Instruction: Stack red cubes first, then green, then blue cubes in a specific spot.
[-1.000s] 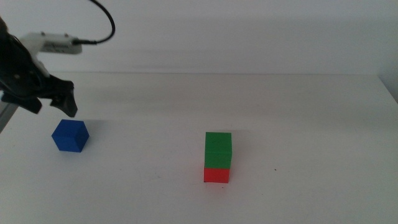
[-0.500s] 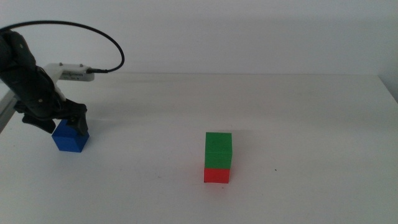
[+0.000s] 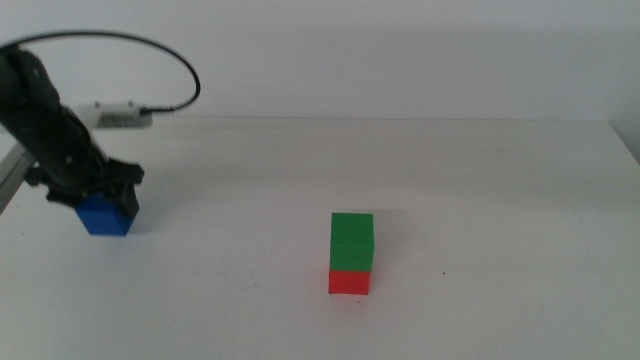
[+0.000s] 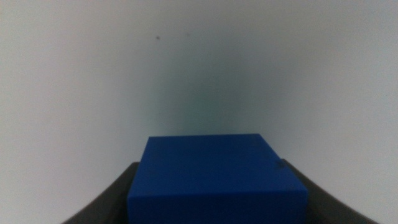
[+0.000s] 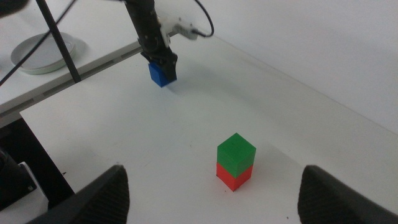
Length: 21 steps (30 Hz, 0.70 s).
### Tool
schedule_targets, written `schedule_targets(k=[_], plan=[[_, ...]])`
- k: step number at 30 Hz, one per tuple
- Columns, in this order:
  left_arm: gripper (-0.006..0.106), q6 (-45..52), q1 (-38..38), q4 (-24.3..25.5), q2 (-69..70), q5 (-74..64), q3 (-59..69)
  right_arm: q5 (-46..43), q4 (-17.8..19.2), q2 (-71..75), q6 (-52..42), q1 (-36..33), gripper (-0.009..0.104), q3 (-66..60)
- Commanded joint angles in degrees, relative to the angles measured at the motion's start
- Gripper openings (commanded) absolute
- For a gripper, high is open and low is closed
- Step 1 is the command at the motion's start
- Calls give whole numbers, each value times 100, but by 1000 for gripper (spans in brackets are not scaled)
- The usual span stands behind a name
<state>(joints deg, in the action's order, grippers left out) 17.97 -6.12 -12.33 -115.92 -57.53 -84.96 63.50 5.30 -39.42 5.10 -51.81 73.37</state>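
Observation:
The blue cube sits on the white table at the far left, and my left gripper has come down over it, shut on it. In the left wrist view the blue cube fills the space between the two dark jaws, which press its sides. Near the middle, the green cube rests squarely on the red cube. That stack stands on plain white tabletop, the specific spot, with a tiny black mark beside it. My right gripper hangs open high above the table, off to the side of the stack.
The table's left edge runs close behind the left arm. In the right wrist view a white round dish lies on a neighbouring surface, crossed by a dark pole. A black cable arcs above the left arm.
The left gripper swung in from the left, dropped over the blue cube and closed on it. The cube turned slightly square to the jaws. The green-on-red stack stayed put.

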Motion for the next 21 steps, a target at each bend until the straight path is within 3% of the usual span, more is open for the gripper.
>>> schedule_targets(k=[1, 6, 13, 17, 21], plan=[[-2, -480, 203, 124, 525, -285, -34, -52, 8, 25, -42, -18, 84, -22], [-2, -2638, 1256, 740, 1495, -1243, -34, -52, 8, 25, -42, -18, 84, -22], [-2, -5259, 3558, 1308, 2079, -1243, -108, -52, 8, 25, -42, -18, 84, -22], [-2, -5954, 4503, 1911, 1731, -1243, -670, -52, 8, 24, -30, -18, 84, -22], [-2, -6020, 4838, 1870, 1201, -1243, -1307, -52, 8, 24, -17, -18, 84, -22]])
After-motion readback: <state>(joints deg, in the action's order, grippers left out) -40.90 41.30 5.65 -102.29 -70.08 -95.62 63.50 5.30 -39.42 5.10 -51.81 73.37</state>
